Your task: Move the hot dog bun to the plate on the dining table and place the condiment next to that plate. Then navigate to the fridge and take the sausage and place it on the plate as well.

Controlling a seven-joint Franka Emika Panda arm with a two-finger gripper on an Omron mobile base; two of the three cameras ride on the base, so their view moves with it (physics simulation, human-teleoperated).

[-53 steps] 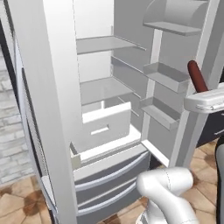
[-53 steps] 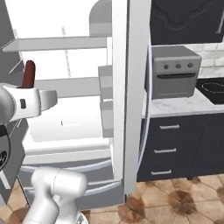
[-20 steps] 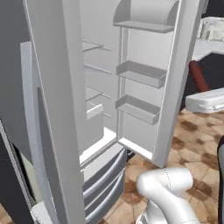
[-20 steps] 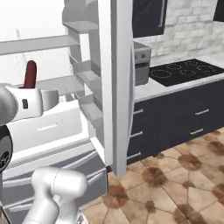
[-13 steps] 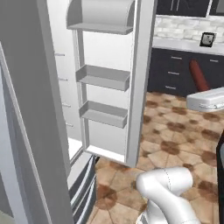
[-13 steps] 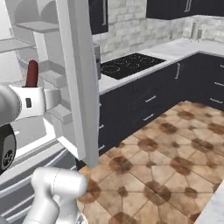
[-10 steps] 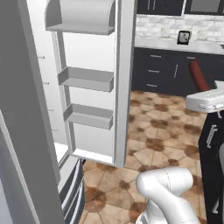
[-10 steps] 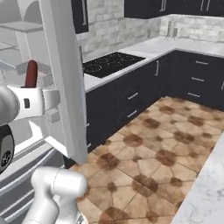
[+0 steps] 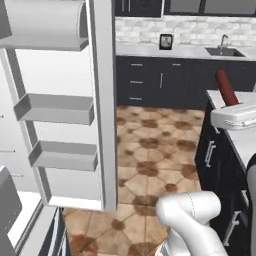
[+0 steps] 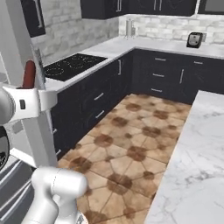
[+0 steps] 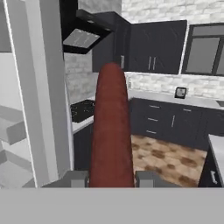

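beside the open fridge (image 9: 75, 125), the tool (image 11: 111, 178) grips the sausage (image 11: 111, 131) upright.

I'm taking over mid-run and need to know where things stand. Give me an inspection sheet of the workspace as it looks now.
Surface: a marble dining table edge shows at the right of the right base view; the part in view is bare.
Job's things: the sausage stands upright in the claw; the fridge door hangs open, its door shelves bare.
Clutter: nothing seen.
Grippers: the claw is shut on the sausage, one finger on each side.
Cables: nothing seen.
Surroundings: brown tiled floor, dark cabinets, a black cooktop, a sink with tap, a small dark appliance on the counter.
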